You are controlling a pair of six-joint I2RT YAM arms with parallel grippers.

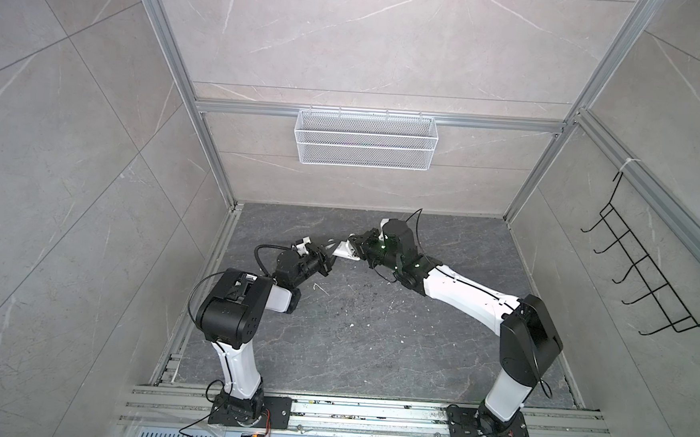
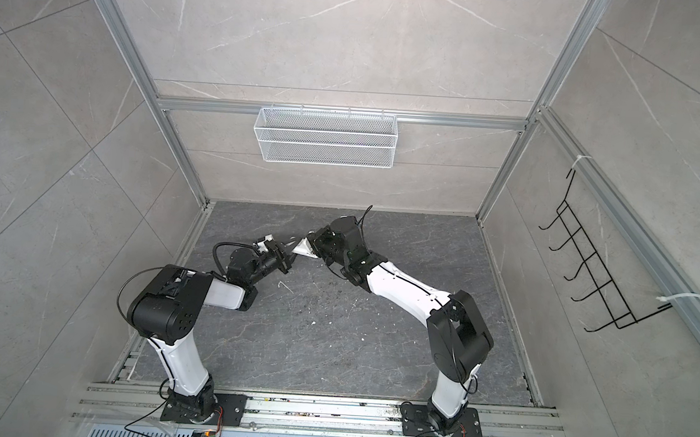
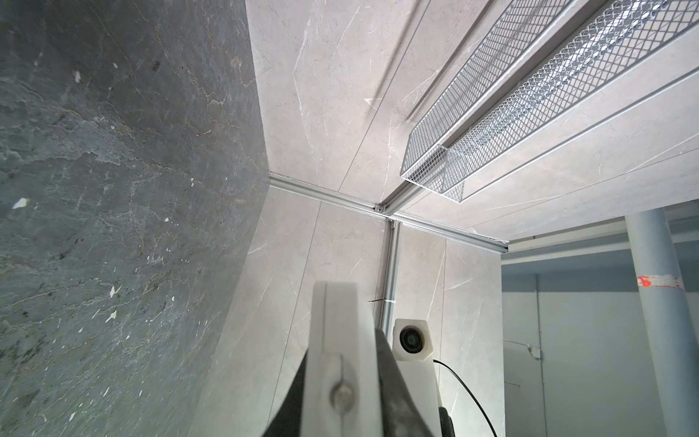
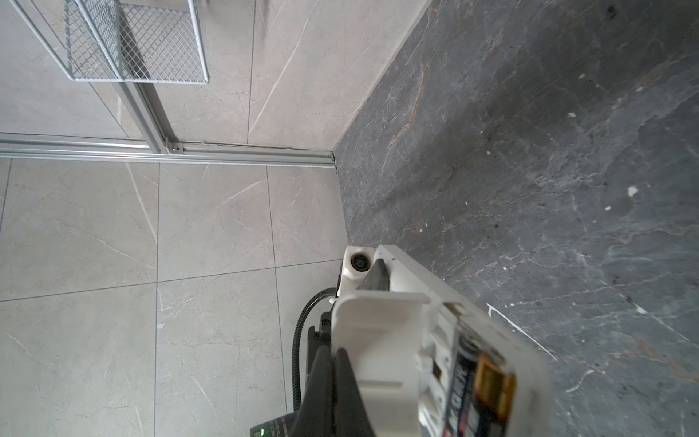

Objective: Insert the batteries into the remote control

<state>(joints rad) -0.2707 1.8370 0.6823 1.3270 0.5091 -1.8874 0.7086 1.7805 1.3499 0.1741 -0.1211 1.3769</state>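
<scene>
my left claw [image 3: 342, 352] pinches one end of the remote control [image 4: 401, 272], steadying it above the desk [image 4: 529, 170] so my right claw [image 4: 334, 359], jaws closed on the edge of the white cover, can likely nudge it over the battery [image 4: 488, 382] seated in its bay.

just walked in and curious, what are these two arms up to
Both arms meet toward the back of the table with the white remote control held up between them. The left fingers pinch its far end, and the right fingers are closed on the edge of its battery cover. In the right wrist view the battery bay is uncovered, with at least one battery sitting inside. Whether a second one is loaded cannot be told.
</scene>
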